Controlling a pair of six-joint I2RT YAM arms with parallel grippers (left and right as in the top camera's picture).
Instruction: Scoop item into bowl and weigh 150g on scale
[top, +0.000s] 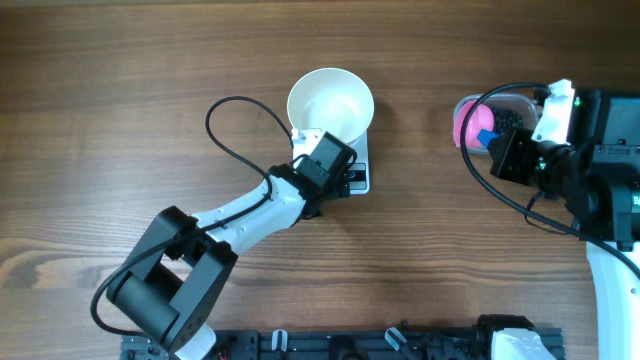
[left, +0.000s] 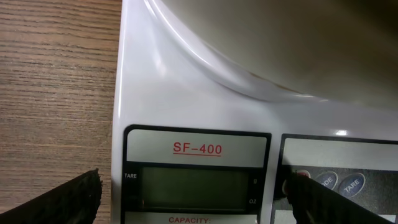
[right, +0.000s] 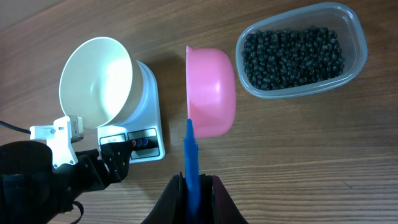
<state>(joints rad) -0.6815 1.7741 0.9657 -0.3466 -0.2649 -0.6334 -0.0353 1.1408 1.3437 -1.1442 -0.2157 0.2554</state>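
The white bowl (top: 330, 100) stands empty on the white scale (top: 360, 172). My left gripper (top: 335, 168) hovers open over the scale's display end. In the left wrist view the scale (left: 186, 93) fills the frame and its display (left: 193, 186) is blank. One finger (left: 68, 199) is over the wood and the other (left: 323, 202) is by the buttons. My right gripper (right: 193, 186) is shut on the blue handle of a pink scoop (right: 211, 93), which is tipped on edge and empty. The black beans (right: 292, 56) lie in a clear tub beside the scoop.
The clear tub (top: 515, 105) is mostly in sight beside the right gripper in the overhead view. A black cable (top: 235, 130) loops left of the bowl. A black rail (top: 350, 345) runs along the table's front edge.
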